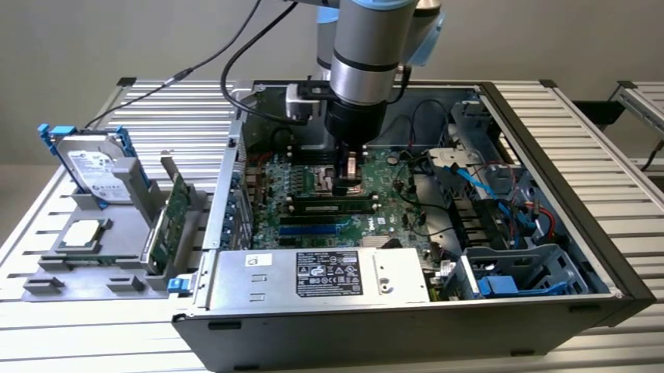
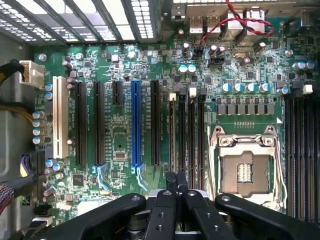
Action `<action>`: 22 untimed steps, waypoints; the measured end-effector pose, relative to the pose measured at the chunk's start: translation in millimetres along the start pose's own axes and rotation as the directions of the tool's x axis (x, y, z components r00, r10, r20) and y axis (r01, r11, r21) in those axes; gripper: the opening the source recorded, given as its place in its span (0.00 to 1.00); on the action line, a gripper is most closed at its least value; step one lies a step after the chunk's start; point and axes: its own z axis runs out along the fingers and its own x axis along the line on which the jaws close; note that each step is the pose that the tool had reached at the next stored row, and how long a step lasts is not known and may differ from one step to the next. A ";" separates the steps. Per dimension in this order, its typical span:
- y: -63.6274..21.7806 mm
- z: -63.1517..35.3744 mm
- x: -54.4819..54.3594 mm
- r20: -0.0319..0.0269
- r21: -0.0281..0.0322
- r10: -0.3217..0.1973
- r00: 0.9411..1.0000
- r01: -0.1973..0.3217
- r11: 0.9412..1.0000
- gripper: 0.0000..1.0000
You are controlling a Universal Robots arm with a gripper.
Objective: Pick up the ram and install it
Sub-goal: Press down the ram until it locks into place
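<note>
Claw pressed together with nothing between its tips, I hover low over the motherboard beside its memory slots, lined up along them

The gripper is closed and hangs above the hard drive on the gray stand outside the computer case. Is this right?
Not quite. The gripper is closed, but it hangs inside the computer case, above the motherboard; the exterior view shows it. The hard drive stands on the gray stand outside the case, away from the gripper.
</note>
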 end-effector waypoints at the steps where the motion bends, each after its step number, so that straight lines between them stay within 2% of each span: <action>1: 0.0 0.0 0.0 0.001 0.000 0.014 1.000 -0.014 1.000 0.11; 6: 0.0 0.0 0.0 0.007 -0.003 0.091 0.996 -0.091 0.996 0.11; 11: 0.0 0.0 0.0 0.014 -0.005 0.170 0.985 -0.170 0.985 0.11; 17: 0.0 0.1 0.0 0.021 -0.010 0.267 0.964 -0.267 0.964 0.11; 22: 0.0 0.2 0.0 0.027 -0.014 0.349 0.937 -0.348 0.937 0.11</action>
